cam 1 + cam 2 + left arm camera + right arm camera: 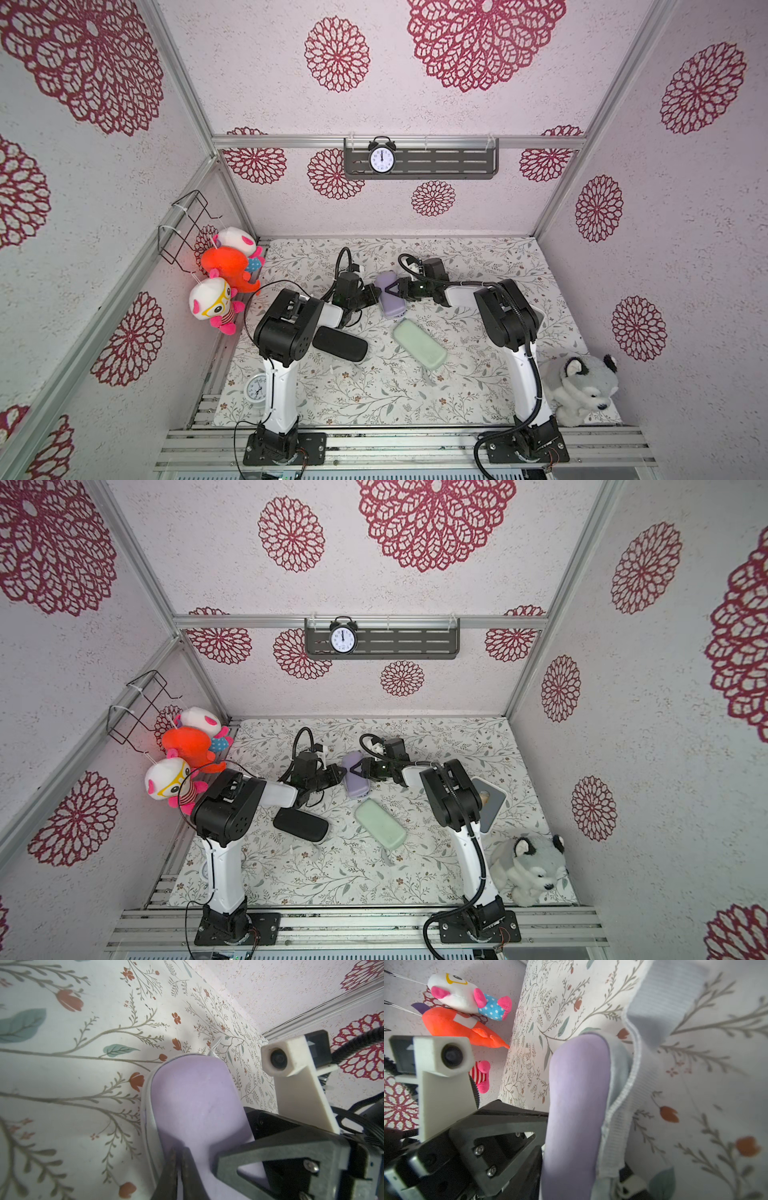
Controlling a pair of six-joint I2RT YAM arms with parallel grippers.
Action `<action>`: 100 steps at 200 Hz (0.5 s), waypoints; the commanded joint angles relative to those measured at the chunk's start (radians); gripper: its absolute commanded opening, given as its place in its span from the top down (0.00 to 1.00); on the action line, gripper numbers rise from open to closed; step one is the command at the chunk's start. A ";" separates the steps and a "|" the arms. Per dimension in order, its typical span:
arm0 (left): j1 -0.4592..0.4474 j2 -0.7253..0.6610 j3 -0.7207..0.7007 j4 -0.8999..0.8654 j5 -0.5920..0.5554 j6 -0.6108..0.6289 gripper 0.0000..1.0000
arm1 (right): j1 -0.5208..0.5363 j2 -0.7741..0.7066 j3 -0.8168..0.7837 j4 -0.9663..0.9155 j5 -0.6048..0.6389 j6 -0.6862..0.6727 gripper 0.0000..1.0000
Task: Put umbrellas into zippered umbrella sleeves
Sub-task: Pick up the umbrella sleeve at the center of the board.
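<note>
The lilac sleeve (390,305) lies at the middle back of the floral table, between both grippers. My right gripper (394,289) reaches over it from the right. In the right wrist view its jaws (581,1178) are closing across the lilac shell (577,1105) and its pale grey zipper band (623,1115). My left gripper (376,296) touches the sleeve's left side. Its fingertips (178,1159) are pressed together against the lilac shell (193,1101). Nearer the front lie a closed black sleeve (340,344) and a closed mint green sleeve (419,344). No umbrella is in view.
A grey plush husky (582,386) sits at the front right. A white box with a grey top (490,802) stands behind the right arm. A small white clock (257,390) lies at the front left. Plush toys (228,266) hang on the left wall.
</note>
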 commanded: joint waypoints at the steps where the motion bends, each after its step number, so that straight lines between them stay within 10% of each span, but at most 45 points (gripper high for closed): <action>1: -0.024 0.092 -0.049 -0.152 0.033 -0.014 0.90 | 0.072 0.036 0.009 0.041 -0.060 -0.001 0.68; 25: -0.021 0.060 -0.055 -0.129 0.045 -0.019 0.89 | 0.048 -0.011 -0.037 0.136 -0.064 0.027 0.82; 70: 0.023 -0.147 -0.194 0.126 0.080 -0.074 0.37 | -0.025 -0.123 -0.068 0.269 -0.081 0.088 0.99; 100: 0.031 -0.244 -0.228 0.147 0.136 -0.092 0.33 | -0.030 -0.151 -0.041 0.222 -0.077 0.067 0.97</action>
